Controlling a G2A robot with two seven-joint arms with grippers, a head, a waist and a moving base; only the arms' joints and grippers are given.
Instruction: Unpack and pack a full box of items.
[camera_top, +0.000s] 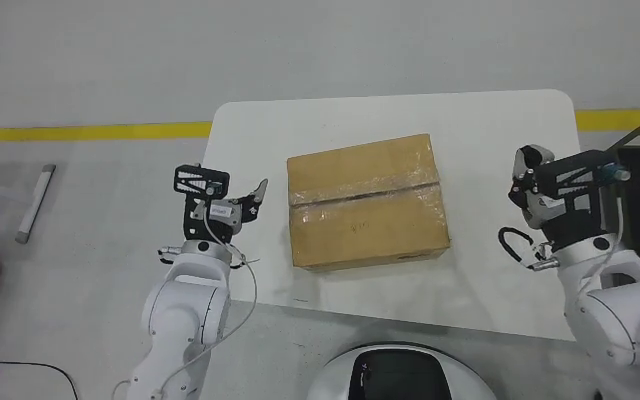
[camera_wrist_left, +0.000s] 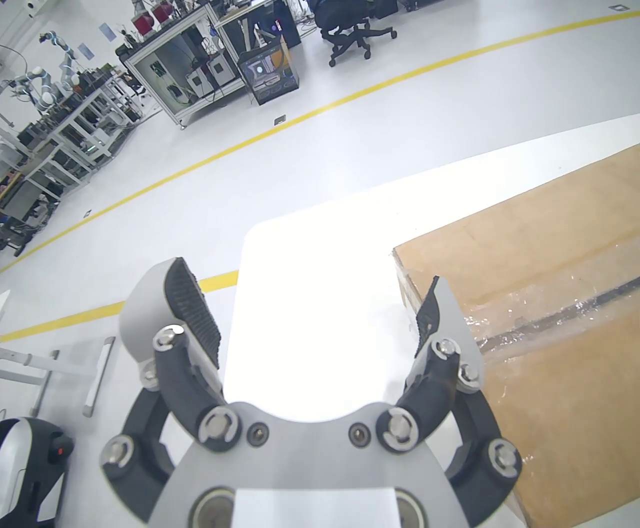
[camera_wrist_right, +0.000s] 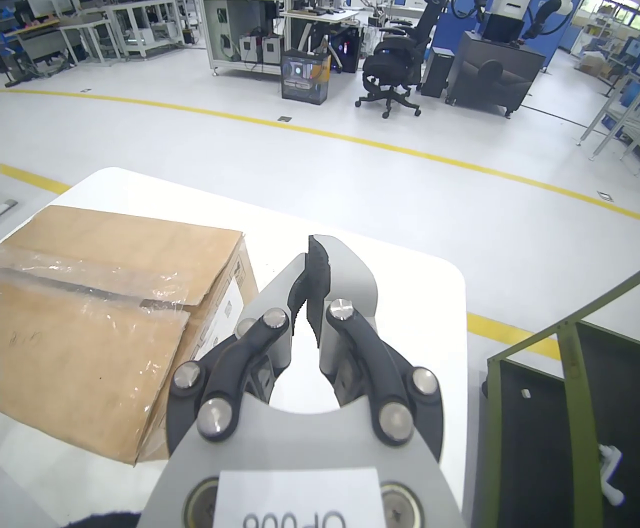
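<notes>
The taped box (camera_top: 366, 200) sits mid-tabletop (camera_top: 250, 130), with my left gripper (camera_wrist_left: 307, 280) spread apart just left of it and my right gripper (camera_wrist_right: 312, 270) pinched together to its right. I fear the tape (camera_top: 365, 190) holds, so any pull drags the whole box.

A white table (camera_top: 500, 290) with rounded corners stands on a pale floor. A yellow line (camera_top: 100, 131) runs across the floor under the table near its far edge. A grey bar (camera_top: 32, 205) lies on the floor well apart from the table. A green-framed cart (camera_wrist_right: 575, 390) stands just beside the table. A black office chair (camera_wrist_right: 392, 75) sits far beyond the table, past the line.
</notes>
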